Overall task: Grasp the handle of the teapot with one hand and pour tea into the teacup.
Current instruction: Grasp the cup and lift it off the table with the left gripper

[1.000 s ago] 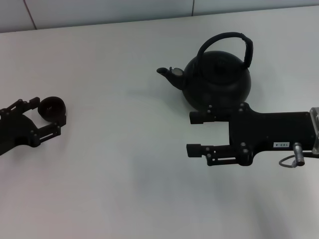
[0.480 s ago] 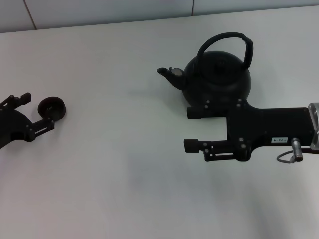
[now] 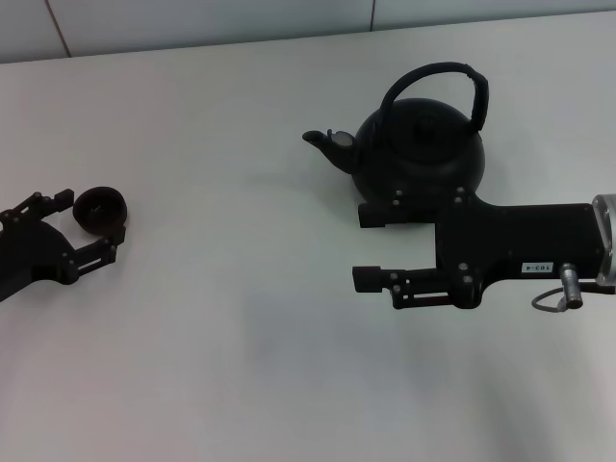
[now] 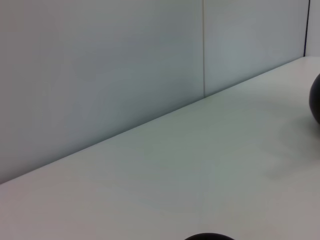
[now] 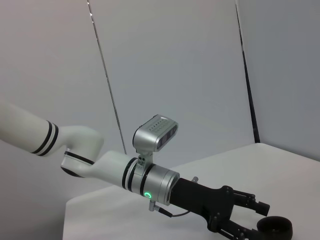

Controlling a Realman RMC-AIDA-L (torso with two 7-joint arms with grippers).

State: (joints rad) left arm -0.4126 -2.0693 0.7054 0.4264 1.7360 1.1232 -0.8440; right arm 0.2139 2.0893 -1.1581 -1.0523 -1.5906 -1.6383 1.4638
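The matte-black teapot (image 3: 419, 154) stands at the back right, spout (image 3: 322, 142) pointing left, its arched handle (image 3: 438, 73) upright and free. My right gripper (image 3: 368, 245) lies open just in front of the pot, higher than its base; its far finger overlaps the pot's lower edge in the head view. The small dark teacup (image 3: 99, 207) sits at the far left. My left gripper (image 3: 87, 226) is open, its fingertips on either side of the cup; I cannot tell if they touch. The right wrist view shows the left gripper (image 5: 254, 221) and the teacup (image 5: 274, 227) too.
The white table (image 3: 241, 337) runs back to a grey panelled wall (image 3: 192, 19). In the left wrist view a sliver of the teapot (image 4: 316, 102) shows at one edge and the cup's rim (image 4: 210, 236) at another.
My left gripper pulled back from the cup half a second ago and has returned to bracket it. My right gripper has crept slightly left and toward the teapot.
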